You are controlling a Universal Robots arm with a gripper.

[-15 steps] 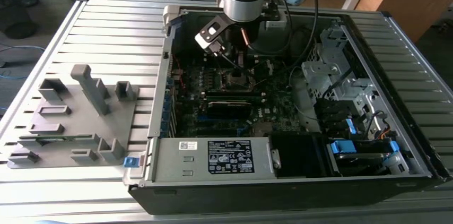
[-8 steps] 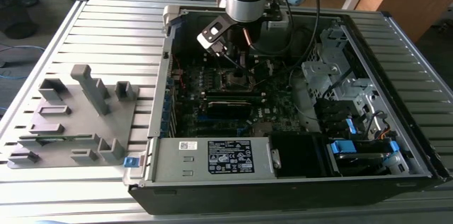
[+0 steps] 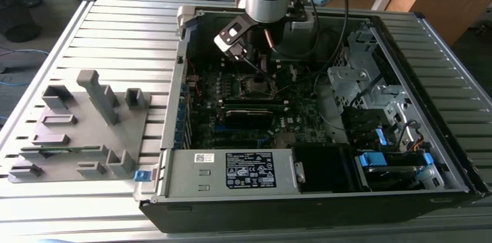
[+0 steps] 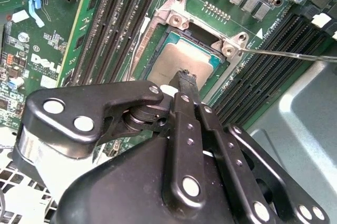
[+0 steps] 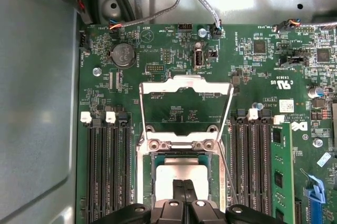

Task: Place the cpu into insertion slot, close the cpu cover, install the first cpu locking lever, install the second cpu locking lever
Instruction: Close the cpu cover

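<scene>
Cpu (image 5: 181, 172): dull silver-grey square, seated flat in the insertion slot (image 5: 154, 182), green edge showing around. Above it, gripper (image 5: 184, 183) fingers pressed together, tips at its top face. Beyond the slot, cpu cover (image 5: 185, 82) swung up open; memory slots (image 5: 108, 171) close on both sides.

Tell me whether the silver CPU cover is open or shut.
Open. The thin silver metal frame cover is flipped back, green board showing through its window, leaving the grey-topped square chip exposed.
</scene>
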